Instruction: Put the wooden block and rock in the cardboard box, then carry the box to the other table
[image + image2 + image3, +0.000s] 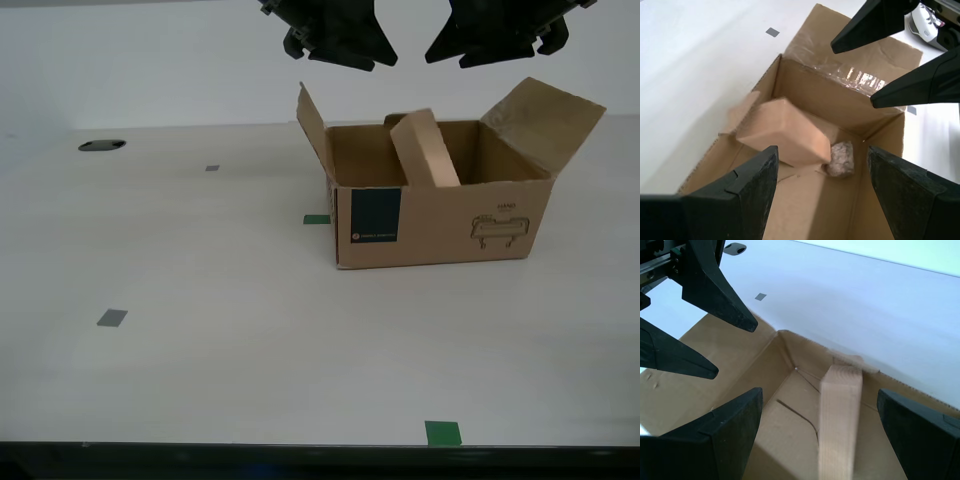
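Note:
The cardboard box (440, 222) stands open on the smooth off-white table (220, 330), its flaps folded outward. The wooden block (425, 150) leans tilted inside against the far wall, its top end poking above the rim. In the second wrist view the block (785, 132) is slightly blurred, and the rock (841, 159) lies beside it on the box floor (810, 210). The exterior view does not show the rock. My first gripper (495, 45) (820, 400) and my second gripper (340, 50) (820, 160) hover open above the box, holding nothing. The other table is out of view.
Small grey squares (111, 318) (212, 167) and green squares (442, 433) (317, 219) mark the tabletop. A dark round hole (101, 145) sits at the exterior view's far left. The table's front edge (300, 447) runs along the bottom of the exterior view.

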